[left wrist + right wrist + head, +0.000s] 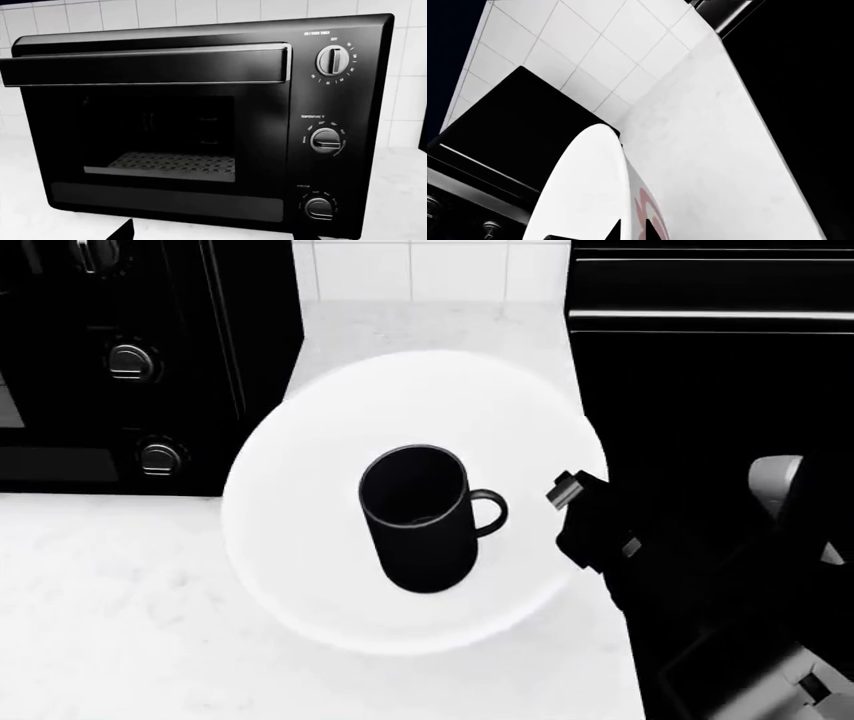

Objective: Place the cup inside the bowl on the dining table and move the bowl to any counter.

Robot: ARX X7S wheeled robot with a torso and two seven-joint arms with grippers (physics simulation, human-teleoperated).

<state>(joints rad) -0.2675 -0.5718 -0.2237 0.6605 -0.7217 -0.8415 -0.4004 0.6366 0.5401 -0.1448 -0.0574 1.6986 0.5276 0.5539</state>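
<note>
The white bowl (320, 570) sits over the veined counter (107, 620), between two black appliances; I cannot tell whether it rests on the stone. The black cup (416, 515) stands upright inside it, handle toward my right arm. My right gripper (571, 492) is at the bowl's right rim. In the right wrist view its two dark fingertips (614, 232) stand close together on either side of the bowl's rim (580, 190), shut on it. My left gripper (213, 235) faces the toaster oven; its two fingertips show, set wide apart. The dining table is out of view.
A black toaster oven (134, 360) with three knobs stands on the counter left of the bowl and fills the left wrist view (200, 125). Another black appliance (707, 360) stands close on the right. A white tile backsplash (414, 265) runs behind.
</note>
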